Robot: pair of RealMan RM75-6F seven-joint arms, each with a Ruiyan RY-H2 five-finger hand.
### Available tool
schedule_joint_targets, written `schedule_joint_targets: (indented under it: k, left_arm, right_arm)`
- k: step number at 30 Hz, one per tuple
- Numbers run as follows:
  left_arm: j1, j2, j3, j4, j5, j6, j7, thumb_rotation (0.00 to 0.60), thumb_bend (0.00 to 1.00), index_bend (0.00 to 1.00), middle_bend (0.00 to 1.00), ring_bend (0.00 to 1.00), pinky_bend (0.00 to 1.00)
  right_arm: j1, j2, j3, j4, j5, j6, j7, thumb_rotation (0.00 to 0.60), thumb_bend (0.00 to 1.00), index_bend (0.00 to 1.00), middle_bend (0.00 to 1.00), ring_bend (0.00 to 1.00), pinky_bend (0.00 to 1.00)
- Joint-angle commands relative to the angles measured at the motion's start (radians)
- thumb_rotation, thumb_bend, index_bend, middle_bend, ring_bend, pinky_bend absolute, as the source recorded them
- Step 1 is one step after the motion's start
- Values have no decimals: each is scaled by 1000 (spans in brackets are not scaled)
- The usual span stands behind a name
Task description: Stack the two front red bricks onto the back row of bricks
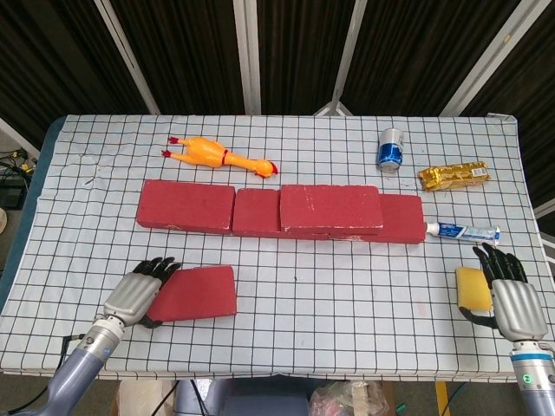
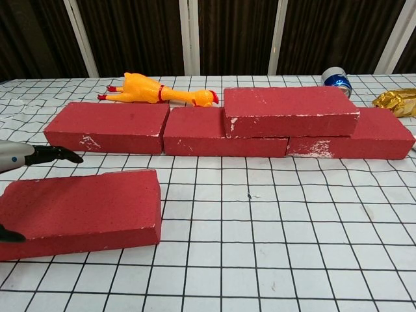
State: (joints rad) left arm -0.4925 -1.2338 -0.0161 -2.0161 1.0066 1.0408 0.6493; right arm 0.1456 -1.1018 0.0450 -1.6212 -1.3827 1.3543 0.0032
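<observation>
1. We see a checked table [image 1: 347, 295] from above, with a back row of three red bricks [image 1: 186, 206] lying end to end, and a fourth brick [image 1: 330, 208] already stacked over the row's middle and right.
2. One loose brick [image 1: 195, 293] lies flat at the front left, well apart from the row, its long axis running left to right.
3. Our left hand [image 1: 139, 295] is at the loose brick's left end: fingers [image 2: 55, 153] spread over the top far edge, thumb at the near side. It does not grip yet.
4. Our right hand [image 1: 512, 299] rests far right, fingers spread, holding nothing, beside a yellow sponge [image 1: 470, 288].
5. We judge the left hand far nearer; the brick must travel back and slightly right onto the row's bare left part.
</observation>
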Motion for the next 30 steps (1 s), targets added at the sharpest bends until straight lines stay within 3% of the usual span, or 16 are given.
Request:
schedule_joint_targets:
  k: [1,30]
  left_arm:
    - [-10,-8,2,-2,-7,-1,4,600,0,5,0,0,87]
    - [-85,-103,36,-1,-150,101,154,600,0,10,0,19,121]
  right_arm:
    - [0,1,1,-2,1,-3,-2,600,168,28,0,0,0]
    - [-9,15,20,-10,24,-21,13,600,168,28,0,0,0]
